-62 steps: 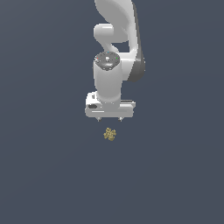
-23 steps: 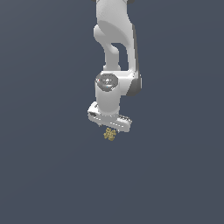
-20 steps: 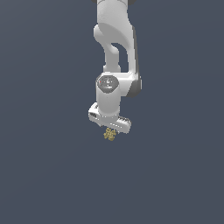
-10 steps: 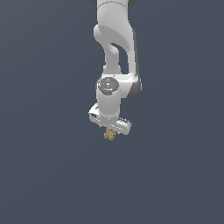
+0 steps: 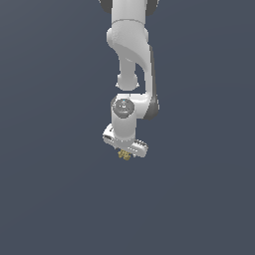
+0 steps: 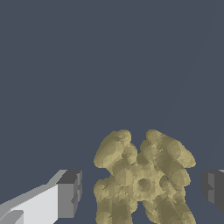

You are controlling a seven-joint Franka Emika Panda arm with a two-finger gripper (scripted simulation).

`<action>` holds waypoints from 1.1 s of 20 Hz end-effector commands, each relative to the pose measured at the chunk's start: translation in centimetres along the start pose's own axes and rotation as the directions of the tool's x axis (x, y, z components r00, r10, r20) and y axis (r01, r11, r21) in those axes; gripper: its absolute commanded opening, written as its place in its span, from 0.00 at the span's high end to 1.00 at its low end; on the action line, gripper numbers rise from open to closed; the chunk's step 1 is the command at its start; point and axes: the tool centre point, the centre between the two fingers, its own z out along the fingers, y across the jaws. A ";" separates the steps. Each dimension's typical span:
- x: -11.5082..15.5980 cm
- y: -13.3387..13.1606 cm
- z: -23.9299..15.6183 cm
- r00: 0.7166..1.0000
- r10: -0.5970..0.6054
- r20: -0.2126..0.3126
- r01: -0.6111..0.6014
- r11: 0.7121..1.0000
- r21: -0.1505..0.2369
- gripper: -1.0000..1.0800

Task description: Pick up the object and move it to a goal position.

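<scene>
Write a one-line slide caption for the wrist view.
Knobbly mustard-yellow object sits between the open gripper's two fingers, gaps visible on both sides.

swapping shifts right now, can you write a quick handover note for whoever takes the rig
Gripper: down over the object, open; the wrist view shows gaps between both fingertips and the object.
Object: lumpy mustard-yellow piece, sitting between the fingers, just under the gripper in the exterior view.
Done: gripper lined up around the object.
Left: close on it, lift, carry it to the goal. No goal marker shows in either view.
</scene>
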 end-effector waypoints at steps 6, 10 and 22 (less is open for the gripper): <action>0.1 -0.1 0.6 1.000 0.000 -0.001 0.000 1.000 0.001 1.00; 0.1 -0.1 0.6 1.000 0.000 -0.001 0.000 1.000 0.001 1.00; 0.9 -2.2 -2.3 0.999 0.000 -0.051 0.001 1.000 0.026 1.00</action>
